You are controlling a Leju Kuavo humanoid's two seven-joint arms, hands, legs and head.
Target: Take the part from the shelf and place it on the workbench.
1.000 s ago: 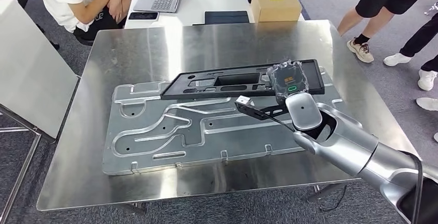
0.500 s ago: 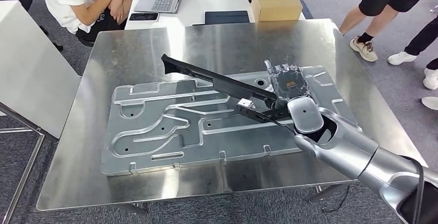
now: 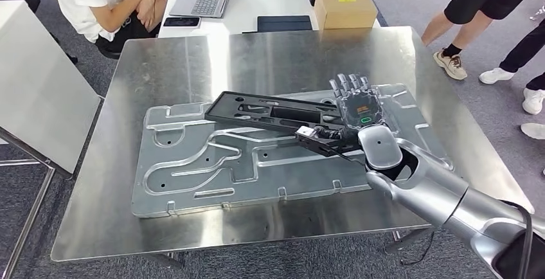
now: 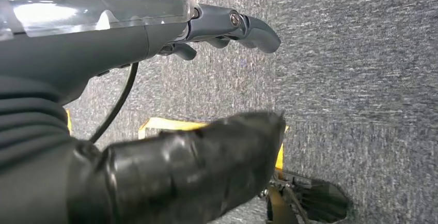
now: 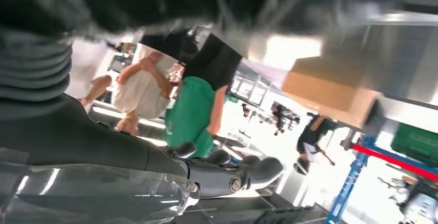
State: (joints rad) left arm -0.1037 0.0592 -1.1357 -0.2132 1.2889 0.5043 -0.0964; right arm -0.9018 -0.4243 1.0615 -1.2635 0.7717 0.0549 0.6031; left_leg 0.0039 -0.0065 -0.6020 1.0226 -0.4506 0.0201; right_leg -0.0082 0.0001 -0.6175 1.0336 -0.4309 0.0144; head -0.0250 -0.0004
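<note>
On the shiny metal workbench (image 3: 193, 54), the right hand (image 3: 357, 107) rests with straight, spread fingers beside the long black plastic part (image 3: 273, 113).

part (image 3: 270, 113) atop plate (image 3: 193, 170); workbench (image 3: 160, 60) beneath

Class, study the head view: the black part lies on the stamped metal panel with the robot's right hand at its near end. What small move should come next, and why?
Probably draw the right hand up and back, off the black part. The part looks set down across the metal panel on the workbench, and the fingers appear spread, so it seems placed.
</note>
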